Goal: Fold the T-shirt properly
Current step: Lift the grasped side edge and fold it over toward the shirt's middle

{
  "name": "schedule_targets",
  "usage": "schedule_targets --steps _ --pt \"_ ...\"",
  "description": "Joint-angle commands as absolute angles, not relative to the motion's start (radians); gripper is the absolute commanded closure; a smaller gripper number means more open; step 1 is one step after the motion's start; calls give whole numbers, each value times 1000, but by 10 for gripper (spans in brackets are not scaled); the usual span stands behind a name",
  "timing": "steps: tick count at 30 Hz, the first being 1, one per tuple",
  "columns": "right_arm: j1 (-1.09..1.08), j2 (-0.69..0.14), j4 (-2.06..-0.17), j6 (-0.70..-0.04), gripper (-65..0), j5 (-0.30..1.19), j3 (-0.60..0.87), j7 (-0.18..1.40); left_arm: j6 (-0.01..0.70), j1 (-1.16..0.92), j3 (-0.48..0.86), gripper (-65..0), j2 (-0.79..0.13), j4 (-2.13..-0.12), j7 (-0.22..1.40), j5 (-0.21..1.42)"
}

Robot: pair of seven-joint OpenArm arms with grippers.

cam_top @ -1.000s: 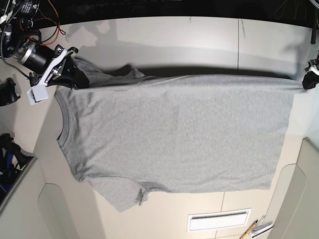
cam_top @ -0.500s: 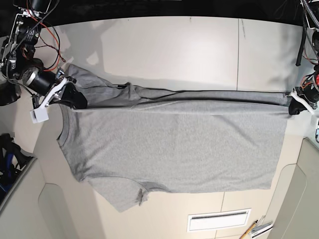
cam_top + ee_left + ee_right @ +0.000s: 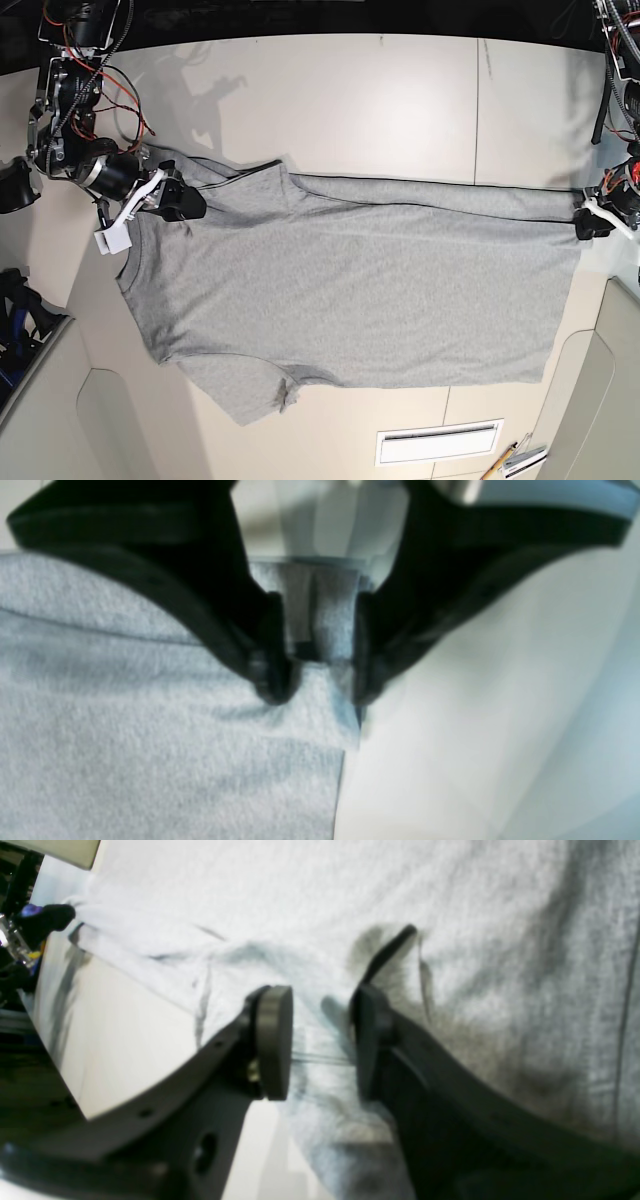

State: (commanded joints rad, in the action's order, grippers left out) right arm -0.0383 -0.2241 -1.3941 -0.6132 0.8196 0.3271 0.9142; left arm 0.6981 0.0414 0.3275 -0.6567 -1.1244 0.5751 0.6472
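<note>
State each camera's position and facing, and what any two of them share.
Base: high over the table, looking down at the grey T-shirt; both arms show at the sides.
Left wrist: on the left arm, facing its dark fingers and the shirt's edge.
Right wrist: on the right arm, looking past its own fingers along the shirt; the left arm appears far off.
Base and right wrist share both arms' fingers.

A pale tabletop (image 3: 380, 90) with thin dark seams carries a white rectangular panel (image 3: 438, 444) near its lower edge.
</note>
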Motion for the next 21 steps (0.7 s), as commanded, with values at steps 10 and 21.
schedule_targets --steps 10,21 --pt "-35 -231 -1464 -617 -341 922 541 1041 698 41 439 -304 -657 -1126 749 772" --pt "108 -285 -1464 -617 -391 942 653 1026 698 -49 577 -392 -646 -1126 819 886"
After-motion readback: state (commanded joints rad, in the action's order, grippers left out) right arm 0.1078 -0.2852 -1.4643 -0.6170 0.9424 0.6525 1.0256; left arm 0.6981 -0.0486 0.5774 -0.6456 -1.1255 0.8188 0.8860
